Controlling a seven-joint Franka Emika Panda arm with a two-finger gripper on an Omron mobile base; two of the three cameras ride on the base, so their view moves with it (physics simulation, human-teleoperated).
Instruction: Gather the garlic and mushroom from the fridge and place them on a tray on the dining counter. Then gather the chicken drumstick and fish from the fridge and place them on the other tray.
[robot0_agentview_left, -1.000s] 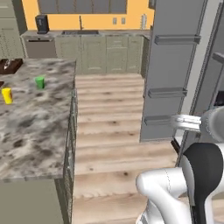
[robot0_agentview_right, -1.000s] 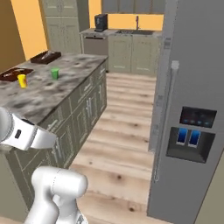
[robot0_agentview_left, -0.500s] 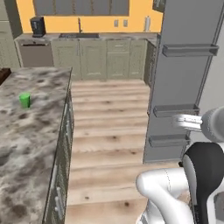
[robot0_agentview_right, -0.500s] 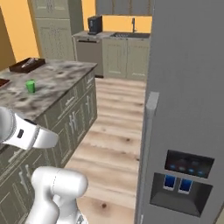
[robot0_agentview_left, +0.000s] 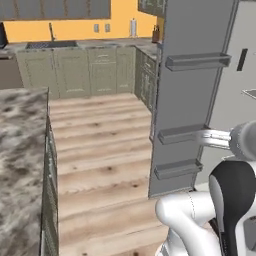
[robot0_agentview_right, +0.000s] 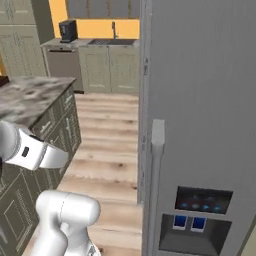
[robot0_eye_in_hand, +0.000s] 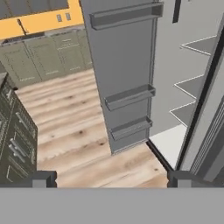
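The grey fridge (robot0_agentview_right: 200, 100) stands in front of me. Its left door (robot0_agentview_left: 190, 95) hangs open, with three door shelves (robot0_eye_in_hand: 129, 96) on its inner side. White inner shelves (robot0_eye_in_hand: 197, 83) show past the door. My gripper (robot0_eye_in_hand: 111, 179) is open, its fingertips (robot0_eye_in_hand: 41, 178) wide apart with nothing between them. It hovers in front of the open door (robot0_eye_in_hand: 122, 65), and I also see the gripper (robot0_agentview_left: 206, 136) by the middle door shelf. The dining counter (robot0_agentview_left: 20, 150) lies to the left. The garlic, mushroom, chicken drumstick and fish are out of view. A dark-brown sliver (robot0_agentview_right: 2, 80) at the counter's edge could be a tray.
The fridge's right door stays shut, with a bar handle (robot0_agentview_right: 156, 170) and a dispenser panel (robot0_agentview_right: 202, 200). Wooden floor (robot0_agentview_left: 100, 150) runs between the counter and the fridge. Olive cabinets with a sink (robot0_agentview_left: 75, 70) and a coffee machine (robot0_agentview_right: 68, 31) line the orange back wall.
The base has turned toward the fridge, so the whole picture shifted: the counter slid left, its cups left the frame and the open door came nearer. The gripper stayed open.
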